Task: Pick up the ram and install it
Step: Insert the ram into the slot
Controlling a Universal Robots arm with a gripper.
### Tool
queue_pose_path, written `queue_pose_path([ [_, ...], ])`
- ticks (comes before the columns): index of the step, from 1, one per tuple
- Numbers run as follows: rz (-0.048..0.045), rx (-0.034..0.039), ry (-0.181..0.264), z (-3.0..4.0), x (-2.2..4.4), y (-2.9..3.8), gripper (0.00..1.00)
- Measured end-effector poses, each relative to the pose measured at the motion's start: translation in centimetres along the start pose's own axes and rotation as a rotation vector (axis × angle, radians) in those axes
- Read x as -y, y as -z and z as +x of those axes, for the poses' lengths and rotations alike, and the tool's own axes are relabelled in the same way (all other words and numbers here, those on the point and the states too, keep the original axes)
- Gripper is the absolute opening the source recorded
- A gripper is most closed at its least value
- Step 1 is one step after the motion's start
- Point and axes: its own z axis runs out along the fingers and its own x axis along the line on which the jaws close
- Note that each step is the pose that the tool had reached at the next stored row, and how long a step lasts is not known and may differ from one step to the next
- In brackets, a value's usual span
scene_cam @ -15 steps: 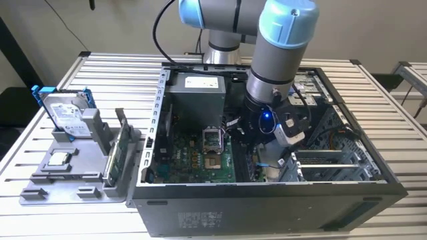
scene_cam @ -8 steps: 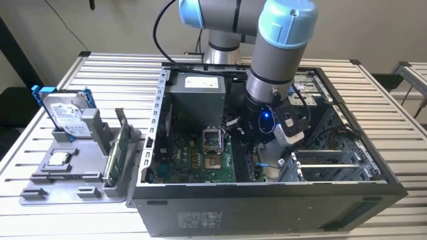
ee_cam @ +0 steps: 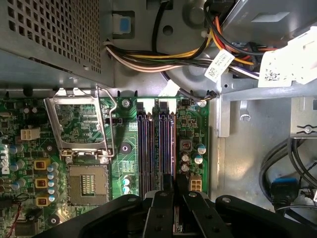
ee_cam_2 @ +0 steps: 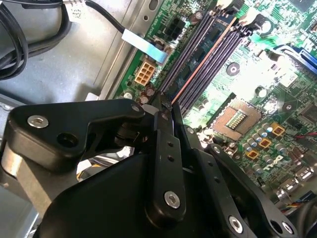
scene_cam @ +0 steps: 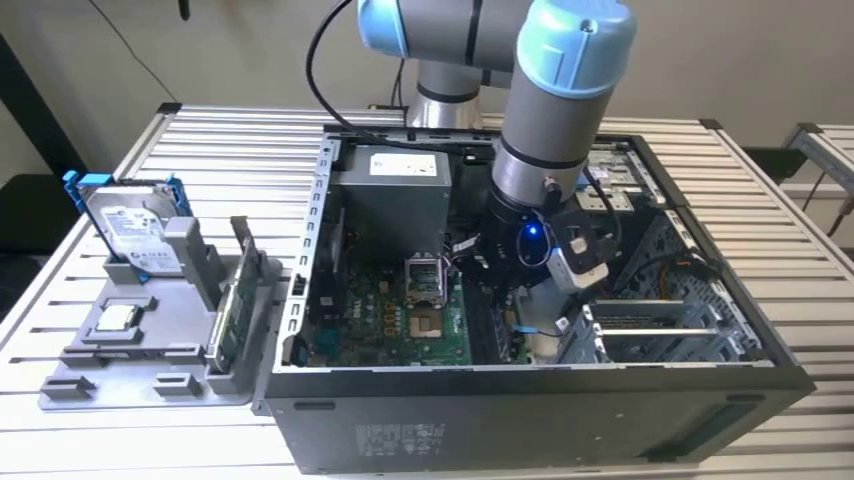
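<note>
ram (ee_cam_2: 198, 67) sits clamped edge-on between the closed fingers of the gripper (ee_cam_2: 163, 106), running as a thin dark strip with a coppery edge toward the upper right of the second wrist view, in line with the memory slots (ee_cam: 156, 148) of the motherboard (ee_cam: 89, 124); the stick appears to lie in or just over one slot, and i cannot tell whether it is fully seated; held by its thin faces this way, its long edge can meet the slot squarely, which is likely why the gripper points straight down; in the exterior view the arm reaches into the open computer case (scene_cam: 534, 395) at centre frame, and the case holds the motherboard, the empty processor socket (ee_cam: 86, 183) with its latch frame raised, a power supply (scene_cam: 394, 190) and bundled cables; at the left of that frame a grey fixture (scene_cam: 127, 350) on the worktop (scene_cam: 227, 135) holds a hard drive (scene_cam: 134, 230) upright and a green circuit board (scene_cam: 230, 320) on edge.
</note>
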Motion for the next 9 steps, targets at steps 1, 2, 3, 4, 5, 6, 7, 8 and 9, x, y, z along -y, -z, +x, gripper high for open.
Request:
queue_pose_path([
  [1, 0.0, 0.0, 0.001, 0.0, 0.0, 0.0, 0.14],
  [2, -0.0001, 0.0001, 0.002, 0.0, 0.0, 0.0, 0.14],
  [3, -0.0001, 0.0001, 0.003, 0.0, 0.0, 0.0, 0.14],
  [4, -0.0001, 0.0001, 0.004, -0.02, 0.0, 0.0, 0.14],
  [5, -0.0001, 0.0002, 0.006, -0.05, 0.0, 0.0, 0.14],
  [6, 0.0, 0.0002, 0.007, -0.05, 0.0, 0.0, 0.14],
  [7, 0.0, 0.0002, 0.009, -0.1, 0.0, 0.0, 0.14],
  [8, 0.0, 0.0002, 0.009, -0.11, 0.0, 0.0, 0.14],
  [9, 0.0001, 0.0002, 0.01, -0.11, 0.0, -0.01, 0.14],
])
